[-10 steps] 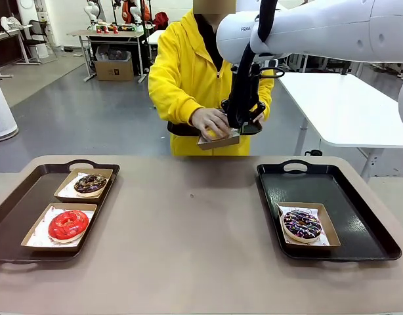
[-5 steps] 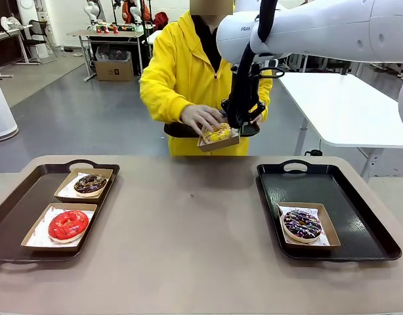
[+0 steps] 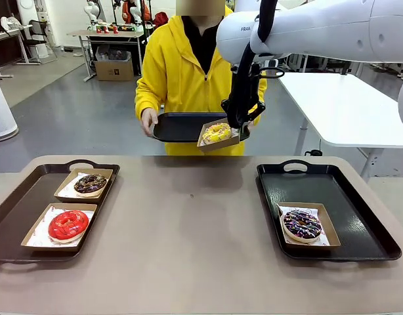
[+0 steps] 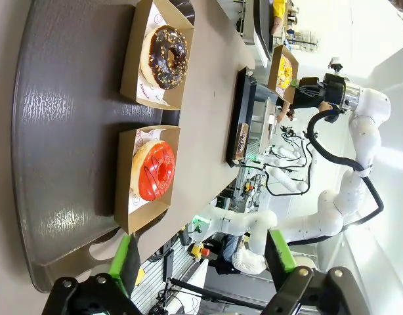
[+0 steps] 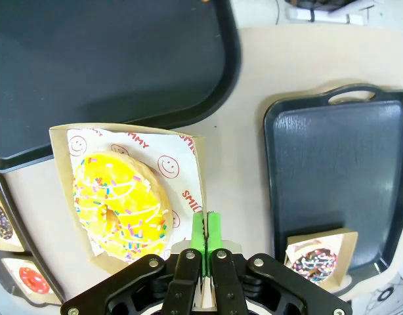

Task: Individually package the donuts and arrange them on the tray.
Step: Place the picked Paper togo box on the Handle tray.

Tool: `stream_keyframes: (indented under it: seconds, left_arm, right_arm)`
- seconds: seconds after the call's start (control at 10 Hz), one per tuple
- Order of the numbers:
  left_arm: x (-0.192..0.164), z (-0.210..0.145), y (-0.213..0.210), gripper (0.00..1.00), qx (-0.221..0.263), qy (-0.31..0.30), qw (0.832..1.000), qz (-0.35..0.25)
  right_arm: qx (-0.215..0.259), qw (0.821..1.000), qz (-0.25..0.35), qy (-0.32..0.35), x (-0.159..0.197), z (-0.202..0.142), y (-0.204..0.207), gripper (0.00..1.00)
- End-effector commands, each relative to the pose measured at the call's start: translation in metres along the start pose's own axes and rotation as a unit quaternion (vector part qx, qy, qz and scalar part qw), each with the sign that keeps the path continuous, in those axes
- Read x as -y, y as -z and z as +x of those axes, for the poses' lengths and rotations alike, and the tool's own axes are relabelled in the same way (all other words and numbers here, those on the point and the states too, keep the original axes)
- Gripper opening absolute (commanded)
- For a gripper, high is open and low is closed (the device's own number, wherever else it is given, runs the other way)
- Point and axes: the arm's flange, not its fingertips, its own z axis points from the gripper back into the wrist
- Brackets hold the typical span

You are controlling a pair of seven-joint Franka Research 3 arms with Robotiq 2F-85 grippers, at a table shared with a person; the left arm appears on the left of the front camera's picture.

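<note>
A yellow donut (image 3: 216, 133) (image 5: 123, 207) with sprinkles lies in a paper-lined cardboard box (image 3: 220, 143) (image 5: 191, 164). My right gripper (image 3: 241, 125) (image 5: 205, 230) is shut on that box's edge and holds it in the air past the table's far edge. On the left tray (image 3: 18, 210) (image 4: 63, 131), a chocolate donut (image 3: 90, 184) (image 4: 165, 58) and a red donut (image 3: 67, 225) (image 4: 153, 170) sit in their own boxes. A boxed donut with purple-white sprinkles (image 3: 302, 224) (image 5: 315, 262) rests on the right tray (image 3: 287, 190) (image 5: 339, 177). My left gripper (image 4: 203, 259) is open off to the left side of the left tray.
A person in a yellow hoodie stands at the far side and holds a black tray (image 3: 178, 126) (image 5: 109, 65) by its left edge, just behind the held box. A white table (image 3: 346, 105) stands at the back right.
The person's hand has left the yellow donut and moved to the held tray's left edge. The box stays in my right gripper. My left gripper has not moved.
</note>
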Motion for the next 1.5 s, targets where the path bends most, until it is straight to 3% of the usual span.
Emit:
stream_keyframes:
  seconds: [0.0,0.4,0.8,1.1,1.4]
  left_arm:
    - [0.0,-0.001,-0.001,1.0,-0.001,0.004,1.0,-0.003]
    - [0.0,-0.001,-0.001,1.0,-0.001,0.004,1.0,-0.003]
    - [0.0,-0.001,-0.001,1.0,-0.001,0.004,1.0,-0.003]
    - [0.0,-0.001,-0.001,1.0,-0.001,0.004,1.0,-0.003]
    - [0.0,-0.001,-0.001,1.0,-0.001,0.004,1.0,-0.003]
  right_arm:
    - [0.002,1.0,0.001,0.001,0.001,0.0,0.001,0.0]
    - [0.016,0.999,-0.023,-0.038,0.035,-0.026,-0.043,0.01]
    - [0.002,1.0,0.004,-0.031,0.143,-0.064,-0.08,0.01]
    - [0.018,0.997,0.064,-0.028,0.223,-0.073,-0.067,0.01]
    - [0.031,0.995,0.075,-0.053,0.25,-0.054,-0.03,0.01]
